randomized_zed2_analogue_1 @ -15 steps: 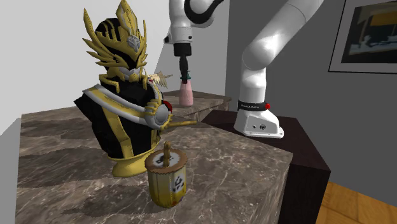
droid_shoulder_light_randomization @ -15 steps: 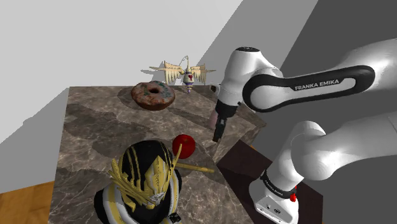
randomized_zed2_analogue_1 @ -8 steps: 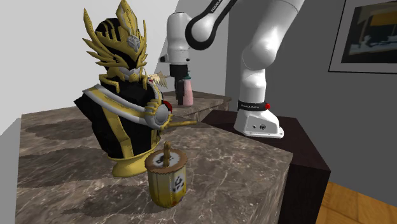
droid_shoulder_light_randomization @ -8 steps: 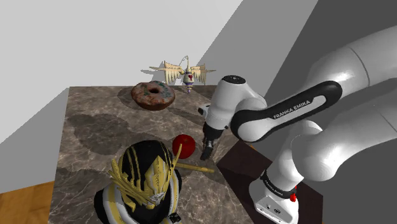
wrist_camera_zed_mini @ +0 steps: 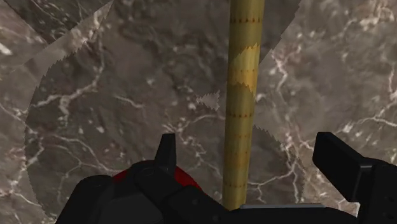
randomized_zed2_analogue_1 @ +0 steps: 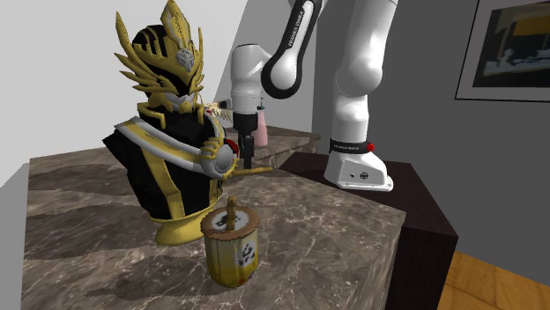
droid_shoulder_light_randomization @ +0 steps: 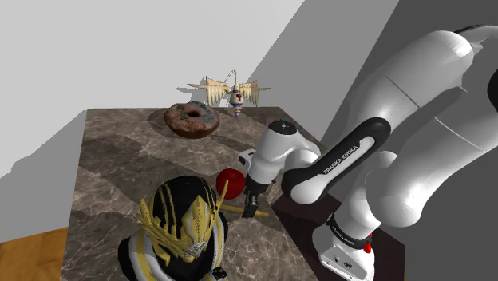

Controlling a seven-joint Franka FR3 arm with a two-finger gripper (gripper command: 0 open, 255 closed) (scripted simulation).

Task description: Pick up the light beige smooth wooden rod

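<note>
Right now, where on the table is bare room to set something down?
Bare: the table strip between donut and bust, toward the shoulder view's left; also the marble between the cup and the stand. Crowded: around the open gripper, where rod, red ball and bust lie close together.

The shoulder view sits high beside the stand (droid_shoulder_light_randomization: 297,215), at the frame's lower right. It looks down along the marble surface (droid_shoulder_light_randomization: 112,160) toward the far wall, with the bust (droid_shoulder_light_randomization: 179,231) close at lower centre. The second exterior view stands low at the opposite end, facing the arm (randomized_zed2_analogue_1: 357,79) across the surface, a cup (randomized_zed2_analogue_1: 231,251) nearest. Both share bust, arm and rod (droid_shoulder_light_randomization: 233,208). The wrist view looks straight down from very near, the rod between the end effector's (wrist_camera_zed_mini: 248,153) spread fingers.
</note>
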